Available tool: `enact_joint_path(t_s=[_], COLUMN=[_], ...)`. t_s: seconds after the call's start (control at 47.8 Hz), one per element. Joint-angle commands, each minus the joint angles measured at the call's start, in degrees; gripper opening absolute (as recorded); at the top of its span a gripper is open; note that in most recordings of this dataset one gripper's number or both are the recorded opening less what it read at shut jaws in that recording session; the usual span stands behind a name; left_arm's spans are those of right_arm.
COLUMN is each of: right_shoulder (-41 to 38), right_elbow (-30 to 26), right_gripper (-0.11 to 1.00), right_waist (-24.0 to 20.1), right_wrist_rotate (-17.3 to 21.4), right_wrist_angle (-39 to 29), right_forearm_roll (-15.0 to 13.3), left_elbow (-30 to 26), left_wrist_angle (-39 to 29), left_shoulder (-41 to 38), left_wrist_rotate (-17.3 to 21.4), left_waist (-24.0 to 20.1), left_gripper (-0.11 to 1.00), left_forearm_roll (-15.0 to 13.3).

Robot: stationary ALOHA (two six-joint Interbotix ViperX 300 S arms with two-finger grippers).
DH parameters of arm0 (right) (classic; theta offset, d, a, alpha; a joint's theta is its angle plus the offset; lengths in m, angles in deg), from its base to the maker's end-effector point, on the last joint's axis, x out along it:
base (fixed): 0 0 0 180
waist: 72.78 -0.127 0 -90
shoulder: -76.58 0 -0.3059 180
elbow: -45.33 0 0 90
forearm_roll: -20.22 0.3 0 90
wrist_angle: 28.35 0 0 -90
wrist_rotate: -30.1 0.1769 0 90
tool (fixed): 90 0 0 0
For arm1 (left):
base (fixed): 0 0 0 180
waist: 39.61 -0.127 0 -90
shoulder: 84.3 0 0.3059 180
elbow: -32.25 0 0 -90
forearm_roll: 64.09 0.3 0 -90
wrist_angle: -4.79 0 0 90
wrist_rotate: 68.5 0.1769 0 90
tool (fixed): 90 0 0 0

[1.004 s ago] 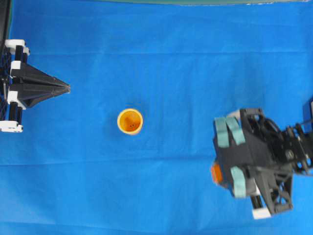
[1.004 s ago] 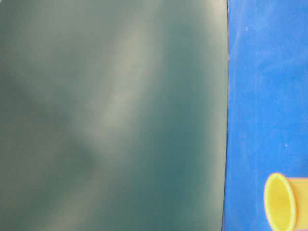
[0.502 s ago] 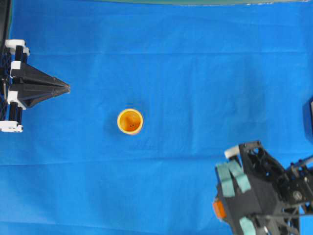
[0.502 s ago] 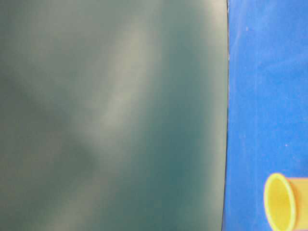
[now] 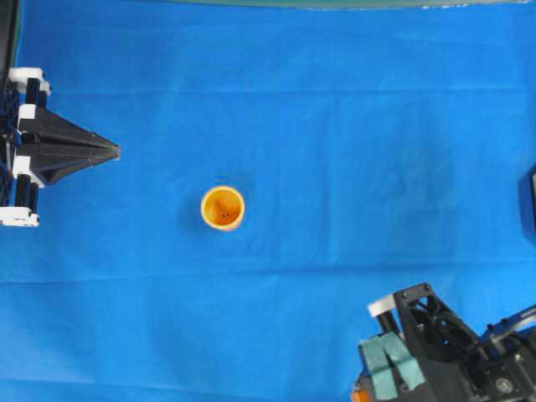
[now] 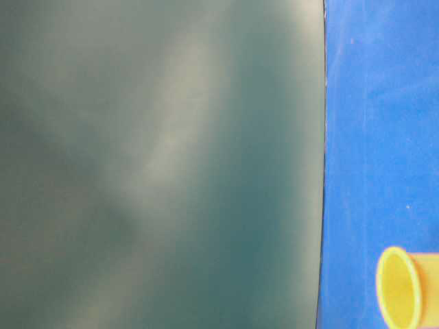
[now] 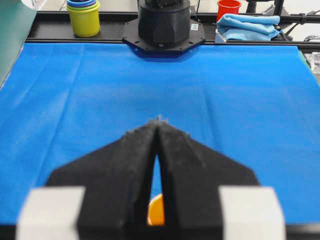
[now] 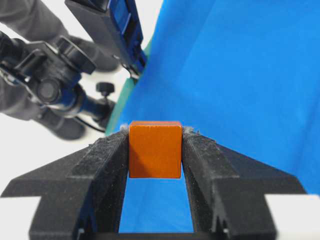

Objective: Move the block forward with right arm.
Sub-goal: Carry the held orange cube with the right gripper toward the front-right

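Right arm's fingers (image 8: 155,137) clamp the block (image 8: 155,149) at 5 o'clock of the counter (image 5: 335,126); left fingers (image 7: 158,125) look closed, empty.

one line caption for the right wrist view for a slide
Right gripper clamps the orange block between its fingers above the blue cloth.

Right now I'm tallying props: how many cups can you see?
3 at least. An orange cup stands mid-cloth. A stack of nested cups and a red cup sit behind the blue cloth; the stack's inner cups can't be counted.
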Motion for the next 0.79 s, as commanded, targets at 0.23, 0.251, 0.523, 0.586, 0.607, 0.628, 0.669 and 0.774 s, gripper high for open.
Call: enact_joint_path(t_s=[0.23,0.251,0.523,0.586,0.607,0.628,0.669,0.774], right_shoulder=[-0.79,-0.79,-0.79,-0.79,-0.79,-0.79,-0.79,-0.88], right_elbow=[-3.52,-3.52,-3.52,-3.52,-3.52,-3.52,-3.60,-3.60], right_gripper=[0.40,0.40,0.40,0.40,0.40,0.40,0.40,0.40], right_waist=[-0.79,-0.79,-0.79,-0.79,-0.79,-0.79,-0.79,-0.79], right_wrist_rotate=[0.09,0.09,0.09,0.09,0.09,0.09,0.09,0.09], right_wrist_angle=[0.53,0.53,0.53,0.44,0.53,0.53,0.53,0.53], right_forearm_roll=[0.18,0.09,0.09,0.09,0.09,0.09,0.09,0.09], left_elbow=[-1.85,-1.85,-1.85,-1.85,-1.85,-1.85,-1.85,-1.85], left_wrist_angle=[0.35,0.35,0.35,0.35,0.35,0.35,0.35,0.35], left_shoulder=[-0.44,-0.53,-0.53,-0.53,-0.44,-0.44,-0.53,-0.44], left_wrist_rotate=[-0.09,-0.09,-0.09,-0.09,-0.09,-0.09,-0.09,-0.09], left_waist=[-0.18,-0.09,-0.09,-0.18,-0.09,-0.09,-0.09,-0.09], left_gripper=[0.01,0.01,0.01,0.01,0.01,0.01,0.01,0.01], left_forearm_roll=[0.09,0.09,0.09,0.09,0.09,0.09,0.00,0.00])
